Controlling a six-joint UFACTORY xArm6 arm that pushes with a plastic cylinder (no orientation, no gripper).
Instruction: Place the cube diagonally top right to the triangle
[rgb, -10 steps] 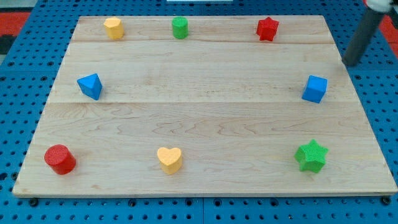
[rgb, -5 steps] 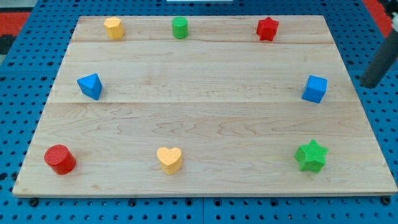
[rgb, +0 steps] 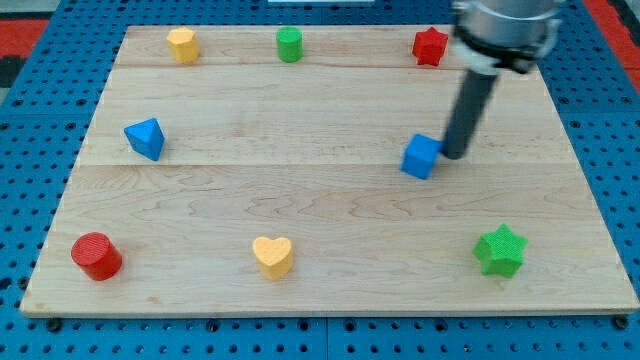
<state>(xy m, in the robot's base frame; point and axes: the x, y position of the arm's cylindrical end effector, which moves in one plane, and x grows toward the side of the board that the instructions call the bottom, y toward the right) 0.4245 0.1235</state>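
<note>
Now, tip: my tip (rgb: 455, 154) touches the blue cube's (rgb: 421, 156) right side.
Fingers: none on this arm, only a rod.
Cube: right of centre on the tabletop (rgb: 300, 200).
Triangle: blue triangle (rgb: 146, 138) well apart, at the view's left.

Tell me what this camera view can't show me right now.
- Contact between my tip and the blue cube: they look adjacent, the single angle can't confirm touching.
- The arm above the rod: cut off by the view's top edge.
- The cube's far side: hidden by the cube itself.
- The blue triangle is in plain view.
</note>
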